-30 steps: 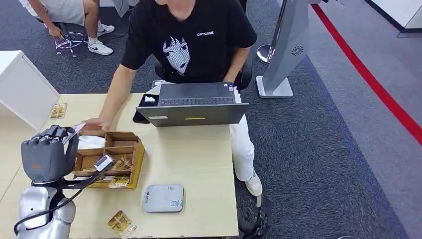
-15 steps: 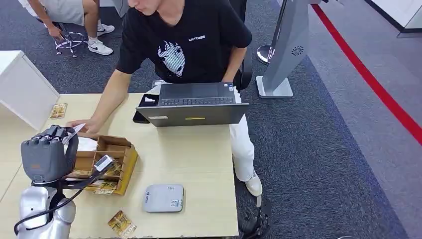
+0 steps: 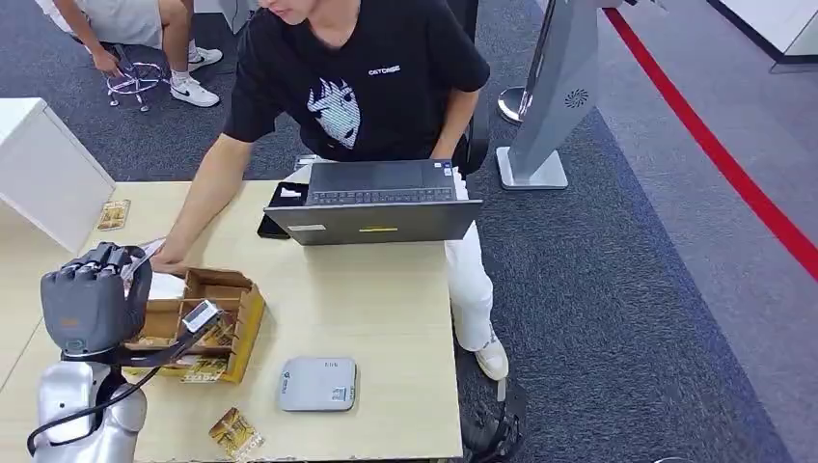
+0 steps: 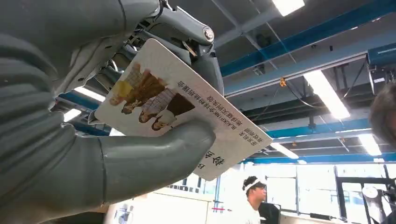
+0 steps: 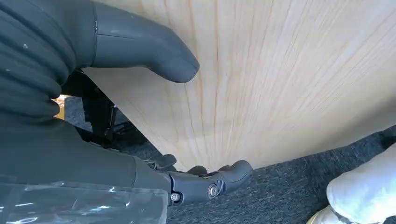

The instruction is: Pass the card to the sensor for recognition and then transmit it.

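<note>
Above the left end of the pale wooden tabletop (image 3: pixel 386 299), the robot's grey left hand (image 3: pixel 92 299) is raised with its back to the head camera, clamped on a white printed card with a colour photo and dark text (image 4: pixel 187 109). From the wrist the grip reads clearly: the thick thumb (image 4: pixel 154 151) presses across the card's face while darker fingers (image 4: pixel 187 28) back it from behind, so the card stands well clear of the tabletop.

The card looks thin, stiff and very light, with a glossy face that is probably slippery; I judge a flat pinch near one edge to be the right hold, leaving most of the printed area free to face the sensor (too much squeeze could bow it). The small flat grey square sensor pad (image 3: pixel 317 383) lies near the front edge of the tabletop, well apart from the raised hand.

The right hand (image 5: pixel 140 116) hangs beside the tabletop's underside, fingers apart and holding nothing.

By count: one held card, one sensor pad, one open brown cardboard box with dividers (image 3: pixel 198 323) just beside the left hand, one dark grey open laptop (image 3: pixel 376 201), and one person in a black T-shirt (image 3: pixel 357 77) whose hand (image 3: pixel 166 262) touches the box's far corner.
</note>
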`<state>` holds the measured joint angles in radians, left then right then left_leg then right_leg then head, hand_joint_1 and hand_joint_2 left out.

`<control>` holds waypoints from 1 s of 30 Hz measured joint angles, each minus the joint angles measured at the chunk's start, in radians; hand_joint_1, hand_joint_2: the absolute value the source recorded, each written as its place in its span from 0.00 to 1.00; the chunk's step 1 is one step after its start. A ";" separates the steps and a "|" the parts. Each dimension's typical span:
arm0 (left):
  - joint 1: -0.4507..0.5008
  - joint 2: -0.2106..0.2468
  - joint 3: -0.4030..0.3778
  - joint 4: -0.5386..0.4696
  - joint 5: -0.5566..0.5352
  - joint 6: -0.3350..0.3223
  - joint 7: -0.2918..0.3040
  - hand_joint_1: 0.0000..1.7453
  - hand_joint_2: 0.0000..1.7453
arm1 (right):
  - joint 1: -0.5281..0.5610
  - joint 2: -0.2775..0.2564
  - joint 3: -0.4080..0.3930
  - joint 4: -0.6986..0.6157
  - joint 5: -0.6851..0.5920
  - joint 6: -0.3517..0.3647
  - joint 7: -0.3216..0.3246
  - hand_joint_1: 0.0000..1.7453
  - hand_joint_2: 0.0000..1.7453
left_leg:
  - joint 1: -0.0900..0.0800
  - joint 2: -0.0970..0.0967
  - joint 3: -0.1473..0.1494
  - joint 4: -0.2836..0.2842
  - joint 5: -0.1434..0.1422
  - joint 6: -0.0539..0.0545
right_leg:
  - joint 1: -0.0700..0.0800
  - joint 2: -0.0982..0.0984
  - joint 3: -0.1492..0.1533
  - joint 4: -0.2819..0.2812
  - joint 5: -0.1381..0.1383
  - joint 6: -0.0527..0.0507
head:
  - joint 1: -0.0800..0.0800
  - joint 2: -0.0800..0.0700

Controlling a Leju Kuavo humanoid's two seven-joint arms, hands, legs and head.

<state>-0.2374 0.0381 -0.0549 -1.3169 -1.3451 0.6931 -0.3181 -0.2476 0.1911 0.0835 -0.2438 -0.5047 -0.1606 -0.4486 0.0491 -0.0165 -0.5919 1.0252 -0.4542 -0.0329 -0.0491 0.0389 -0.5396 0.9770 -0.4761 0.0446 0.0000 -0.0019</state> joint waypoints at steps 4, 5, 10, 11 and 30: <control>0.000 0.000 0.000 0.000 0.000 0.000 0.000 1.00 1.00 | 0.000 0.000 0.000 0.000 0.000 0.000 0.000 0.00 1.00 | 0.000 0.000 0.000 0.000 0.000 0.000 | 0.000 0.000 0.000 0.000 0.000 0.000 | 0.000 0.000; 0.000 0.000 0.000 0.000 0.000 0.000 0.000 1.00 1.00 | 0.000 0.000 0.000 0.000 0.000 0.000 0.000 0.00 1.00 | 0.000 0.000 0.000 0.000 0.000 0.000 | 0.000 0.000 0.000 0.000 0.000 0.000 | 0.000 0.000; 0.000 0.000 0.000 0.000 0.000 0.000 0.000 1.00 1.00 | 0.000 0.000 0.000 0.000 0.000 0.000 0.000 0.00 1.00 | 0.000 0.000 0.000 0.000 0.000 0.000 | 0.000 0.000 0.000 0.000 0.000 0.000 | 0.000 0.000; 0.000 0.000 0.000 0.000 0.000 0.000 0.000 1.00 1.00 | 0.000 0.000 0.000 0.000 0.000 0.000 0.000 0.00 1.00 | 0.000 0.000 0.000 0.000 0.000 0.000 | 0.000 0.000 0.000 0.000 0.000 0.000 | 0.000 0.000; 0.243 -0.138 -0.613 0.023 0.046 -0.087 0.035 1.00 1.00 | 0.023 -0.014 -0.087 -0.008 0.006 -0.002 -0.052 0.00 1.00 | -0.009 0.000 -0.005 0.003 -0.004 0.008 | -0.009 0.000 -0.003 -0.002 -0.002 0.010 | 0.003 0.000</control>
<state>0.0061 -0.1000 -0.6675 -1.2936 -1.2993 0.6062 -0.2827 -0.2244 0.1774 -0.0038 -0.2522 -0.4986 -0.1629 -0.5005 0.0406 -0.0166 -0.5973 1.0286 -0.4583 -0.0252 -0.0579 0.0386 -0.5426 0.9746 -0.4776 0.0543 0.0031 -0.0019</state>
